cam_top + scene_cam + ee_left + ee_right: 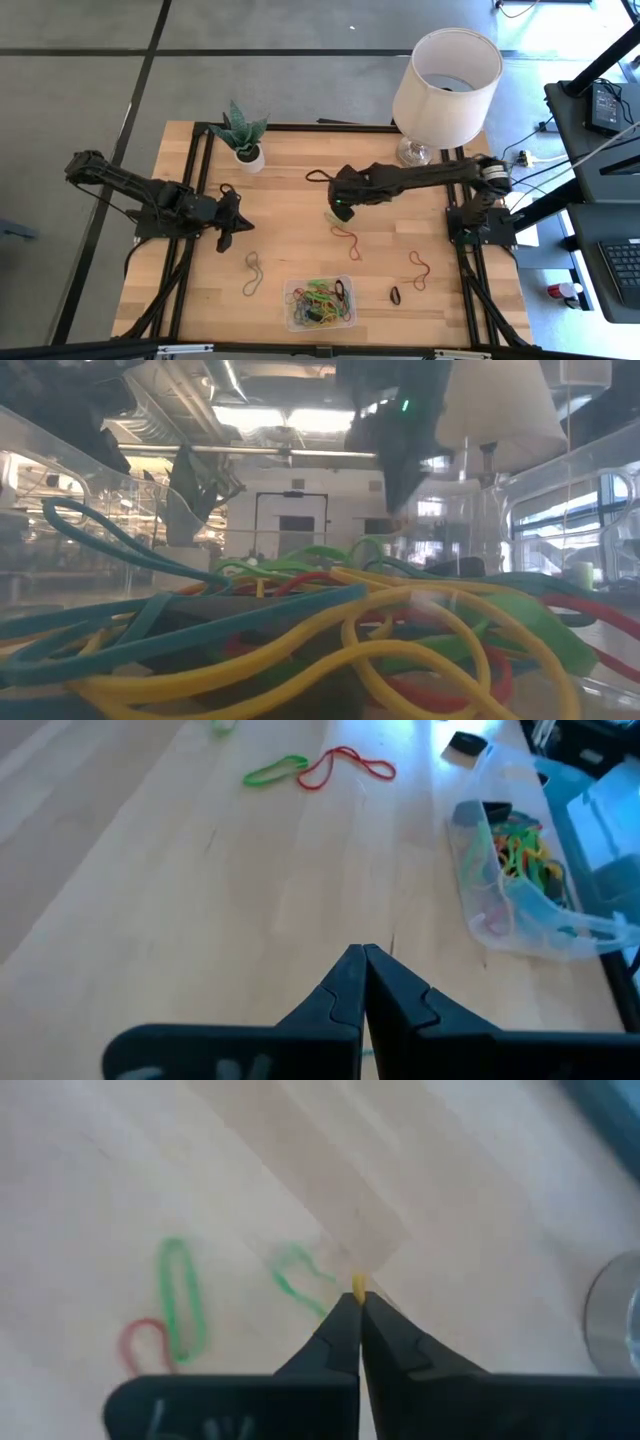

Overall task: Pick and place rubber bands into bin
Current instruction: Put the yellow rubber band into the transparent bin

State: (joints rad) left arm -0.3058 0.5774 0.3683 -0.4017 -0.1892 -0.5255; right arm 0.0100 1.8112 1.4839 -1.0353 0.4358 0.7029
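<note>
The clear plastic bin (292,288) stands near the table's front edge with several coloured rubber bands (320,303) in it, and fills the low view's foreground (300,630). Loose bands lie on the wood: a green one (183,1300) beside a red one (347,242), another red (418,268), a tan (253,272) and a black one (395,296). My right gripper (338,212) hangs above mid-table, shut on a yellow scrap (358,1286). A faint green loop (297,1275) shows beside its tips. My left gripper (228,232) waits shut at the left. My right gripper pinches a small yellow bit of rubber band (358,1286) between its two fingertips, coming steeply from above. Only that bit shows past the tips. The faint green loop beside them lies on the table.
A white lamp (445,75) stands at the far right corner and a small potted plant (242,140) at the far left. Black frame rails (195,190) run along both table sides. Wood with loose bands on it lies between the two grippers and the bin.
</note>
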